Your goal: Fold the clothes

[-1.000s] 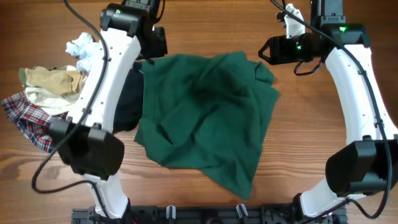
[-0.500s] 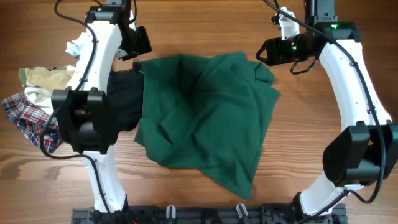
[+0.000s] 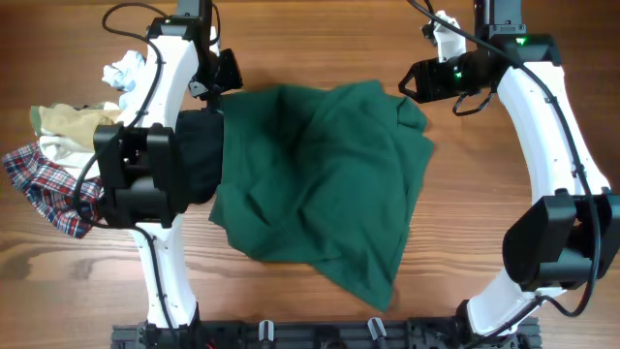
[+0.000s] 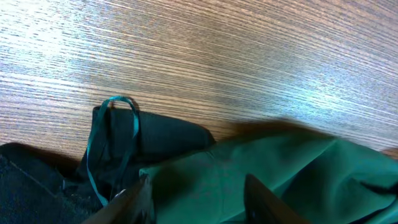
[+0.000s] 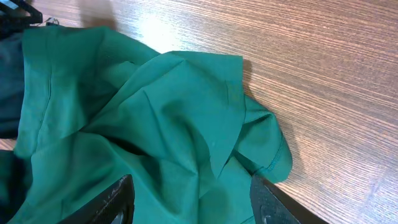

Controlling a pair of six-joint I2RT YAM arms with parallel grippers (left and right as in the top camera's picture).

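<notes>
The large dark green garment (image 3: 320, 184) lies rumpled in the middle of the table. My left gripper (image 3: 225, 82) hovers at its far left corner, jaws open. In the left wrist view the left gripper (image 4: 198, 202) has the green cloth (image 4: 280, 174) lying loose under both fingers. A black garment (image 4: 155, 134) with a teal loop sits just left of it. My right gripper (image 3: 412, 82) stands open over the garment's far right corner (image 5: 261, 143). Between the right gripper's (image 5: 193, 202) fingers lies only folded green cloth.
The black garment (image 3: 199, 160) pokes out from under the green one's left edge, partly behind my left arm. Further left lies a pile: white cloth (image 3: 124, 73), beige cloth (image 3: 73, 126) and red-blue plaid (image 3: 44, 189). Bare wooden table (image 3: 320, 39) shows at the back.
My left arm has swung round, with its elbow now over the pile side, and its gripper has settled at the green garment's far left corner. The right arm shifted slightly. The cloth has not moved.
</notes>
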